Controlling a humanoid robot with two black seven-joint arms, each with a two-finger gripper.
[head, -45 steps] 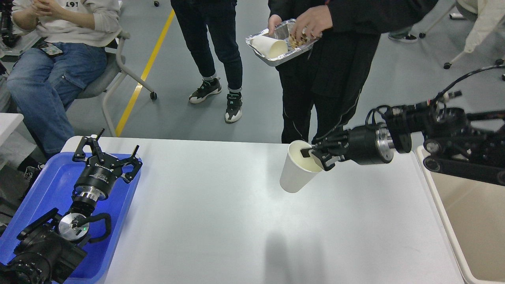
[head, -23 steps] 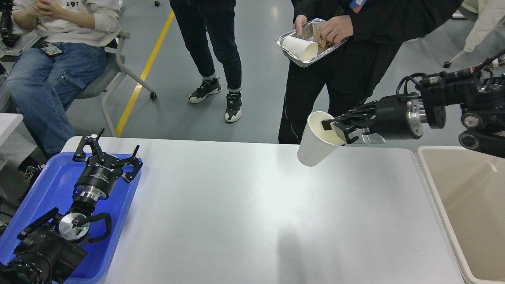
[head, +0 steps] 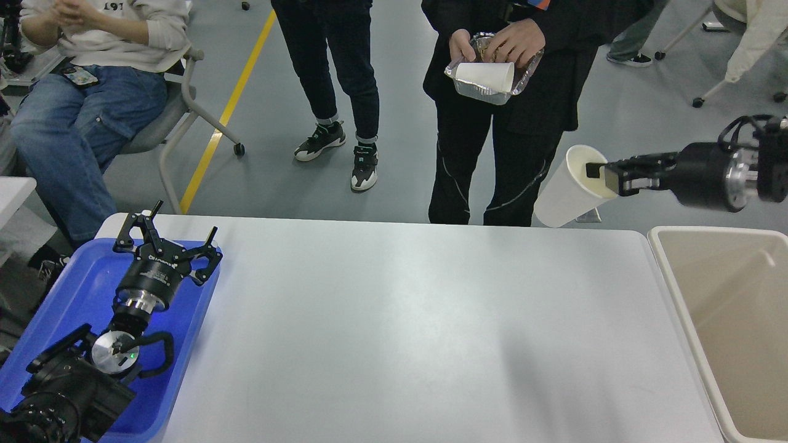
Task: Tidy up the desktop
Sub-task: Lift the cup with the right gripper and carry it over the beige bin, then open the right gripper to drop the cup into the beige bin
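Observation:
The desktop (head: 406, 332) is a wide light grey-white table top filling the lower middle of the head view. My right gripper (head: 606, 177) comes in from the right and is shut on the rim of a white paper cup (head: 566, 187), held tilted in the air above the table's far right edge. My left gripper (head: 166, 237) is open and empty, hovering over the blue tray (head: 80, 289) at the table's left end.
A beige bin (head: 726, 320) stands at the table's right end. A person behind the table holds a foil tray (head: 492, 89) with another white cup. Another person stands beside them and one sits on a chair at the far left.
My right gripper has lifted the white cup up and carried it to the right, toward the beige bin. The person with the foil tray has shifted. The left arm has not moved.

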